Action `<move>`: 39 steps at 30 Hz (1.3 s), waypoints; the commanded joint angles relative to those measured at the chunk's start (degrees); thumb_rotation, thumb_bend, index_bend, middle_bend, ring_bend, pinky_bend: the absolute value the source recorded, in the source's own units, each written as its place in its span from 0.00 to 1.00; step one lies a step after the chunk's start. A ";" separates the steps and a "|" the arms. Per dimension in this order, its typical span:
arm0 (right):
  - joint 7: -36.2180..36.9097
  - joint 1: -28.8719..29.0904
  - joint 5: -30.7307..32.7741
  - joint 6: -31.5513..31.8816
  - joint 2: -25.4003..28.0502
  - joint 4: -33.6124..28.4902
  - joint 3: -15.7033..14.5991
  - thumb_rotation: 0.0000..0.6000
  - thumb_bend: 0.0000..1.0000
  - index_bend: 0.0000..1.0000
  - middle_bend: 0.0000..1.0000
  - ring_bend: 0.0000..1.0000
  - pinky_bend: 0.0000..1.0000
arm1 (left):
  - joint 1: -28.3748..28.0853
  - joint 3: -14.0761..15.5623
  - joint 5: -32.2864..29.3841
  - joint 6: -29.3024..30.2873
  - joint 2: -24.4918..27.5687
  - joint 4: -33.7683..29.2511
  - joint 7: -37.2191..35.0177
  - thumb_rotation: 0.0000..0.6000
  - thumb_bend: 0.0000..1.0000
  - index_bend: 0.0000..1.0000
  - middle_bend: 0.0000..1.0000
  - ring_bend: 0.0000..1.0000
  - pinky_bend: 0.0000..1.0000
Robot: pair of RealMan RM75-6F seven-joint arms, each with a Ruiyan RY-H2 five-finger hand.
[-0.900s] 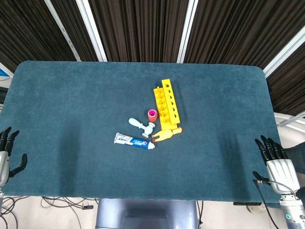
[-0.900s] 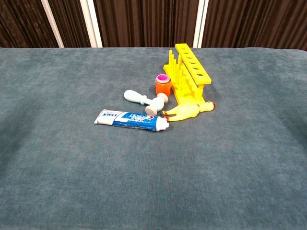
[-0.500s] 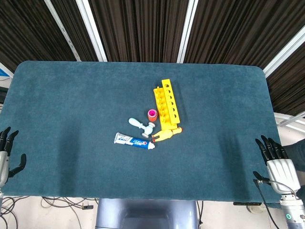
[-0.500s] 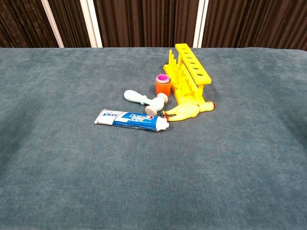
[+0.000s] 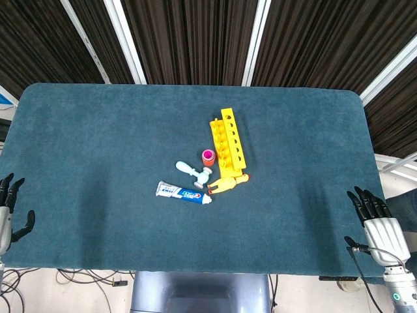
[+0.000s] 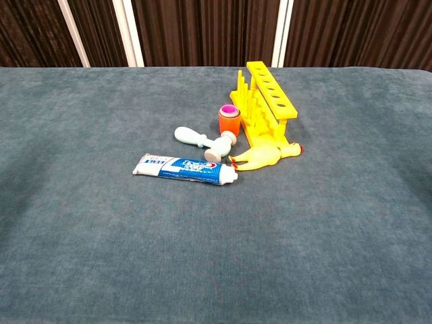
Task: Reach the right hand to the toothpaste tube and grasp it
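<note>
A white and blue toothpaste tube lies flat near the middle of the dark teal table, its cap pointing right. My right hand is at the table's near right corner, far from the tube, with its fingers spread and nothing in it. My left hand shows at the near left edge, fingers apart and holding nothing. Neither hand appears in the chest view.
Beside the tube's cap end lies a yellow rubber chicken. Behind it stand a yellow peg rack, a small orange and pink cup and a pale blue toy hammer.
Both hands have slipped slightly toward the near edge of the table. The objects have not moved.
</note>
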 commanded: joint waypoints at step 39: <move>-16.27 32.93 25.37 -36.73 -2.09 -27.14 10.76 1.00 0.13 0.00 0.07 0.11 0.15 | -0.93 -1.33 -3.24 -2.56 0.71 -0.98 -3.06 1.00 0.49 0.09 0.00 0.00 0.00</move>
